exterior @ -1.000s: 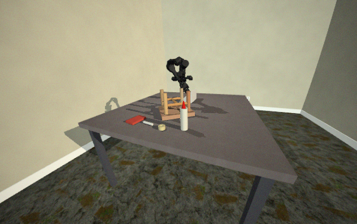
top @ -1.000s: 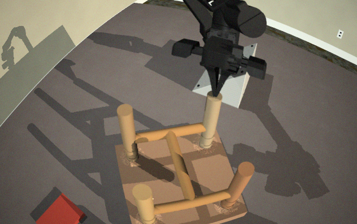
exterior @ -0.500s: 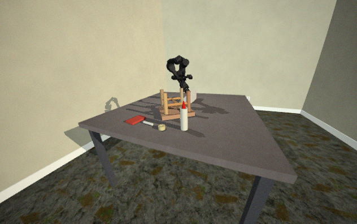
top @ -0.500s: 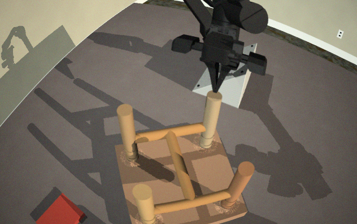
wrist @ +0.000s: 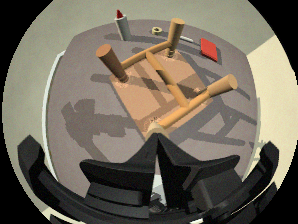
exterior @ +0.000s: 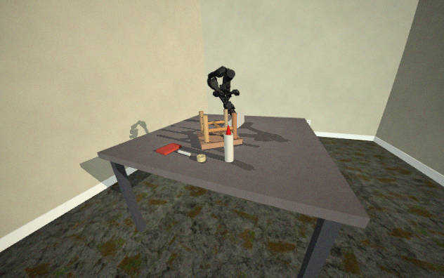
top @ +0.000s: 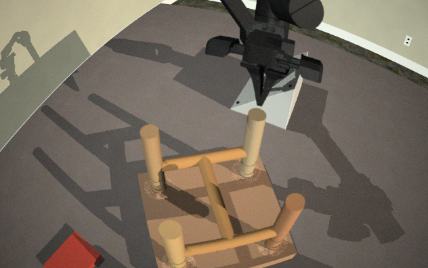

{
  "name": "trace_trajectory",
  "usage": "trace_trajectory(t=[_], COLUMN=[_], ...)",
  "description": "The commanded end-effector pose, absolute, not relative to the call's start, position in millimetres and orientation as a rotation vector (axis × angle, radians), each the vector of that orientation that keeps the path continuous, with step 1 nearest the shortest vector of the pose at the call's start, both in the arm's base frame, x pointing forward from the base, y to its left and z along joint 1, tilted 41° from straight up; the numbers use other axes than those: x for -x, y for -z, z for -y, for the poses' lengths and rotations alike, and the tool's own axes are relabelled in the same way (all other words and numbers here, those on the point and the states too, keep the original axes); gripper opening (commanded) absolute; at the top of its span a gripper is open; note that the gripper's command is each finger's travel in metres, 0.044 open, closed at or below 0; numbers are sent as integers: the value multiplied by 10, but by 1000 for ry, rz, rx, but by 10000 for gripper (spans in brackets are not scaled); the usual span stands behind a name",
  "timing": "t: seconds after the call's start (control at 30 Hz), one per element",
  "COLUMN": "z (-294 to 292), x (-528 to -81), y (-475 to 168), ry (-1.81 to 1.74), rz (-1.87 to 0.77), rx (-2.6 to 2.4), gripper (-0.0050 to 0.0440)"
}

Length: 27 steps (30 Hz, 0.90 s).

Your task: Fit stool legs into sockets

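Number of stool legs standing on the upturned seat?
4: the reddish-brown leg and three paler legs, one near each corner of the seat. None appears hidden.

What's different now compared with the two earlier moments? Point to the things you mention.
The arm and its gripper [top: 259, 104] [exterior: 225, 107] [wrist: 156, 136] have risen, drawing the fingertips slightly farther from the top of the nearest leg [top: 254, 135] [exterior: 225, 115] [wrist: 159, 130]. Nothing was visibly taken hold of or let go. The upturned seat [top: 254, 203] [exterior: 223, 142] [wrist: 131, 95], its four legs and the red block [top: 68, 252] [exterior: 168, 149] [wrist: 209, 49] stayed put.
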<state>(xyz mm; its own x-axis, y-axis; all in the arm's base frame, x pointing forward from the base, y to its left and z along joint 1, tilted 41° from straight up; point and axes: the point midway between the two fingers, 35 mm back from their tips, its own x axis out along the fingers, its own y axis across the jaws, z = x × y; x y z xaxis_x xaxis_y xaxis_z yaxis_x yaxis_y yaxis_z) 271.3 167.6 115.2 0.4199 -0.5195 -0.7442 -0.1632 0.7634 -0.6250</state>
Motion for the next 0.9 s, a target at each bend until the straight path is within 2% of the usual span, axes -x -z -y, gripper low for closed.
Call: trace_trajectory(t=[0.0,0.27,0.33,0.67,0.87], z=[-1800,-2001,-2001,-1849,-1824], x=[-3033,-3970,-3970,-5039,-5102], y=[-1202,-1325,-1325,-1395,-1397], ry=[244,237,237,272,276], rz=[-1116,-1049,-1049,-958,-952], rx=[690,685,685,703,705], gripper=[0,0,0,0,0])
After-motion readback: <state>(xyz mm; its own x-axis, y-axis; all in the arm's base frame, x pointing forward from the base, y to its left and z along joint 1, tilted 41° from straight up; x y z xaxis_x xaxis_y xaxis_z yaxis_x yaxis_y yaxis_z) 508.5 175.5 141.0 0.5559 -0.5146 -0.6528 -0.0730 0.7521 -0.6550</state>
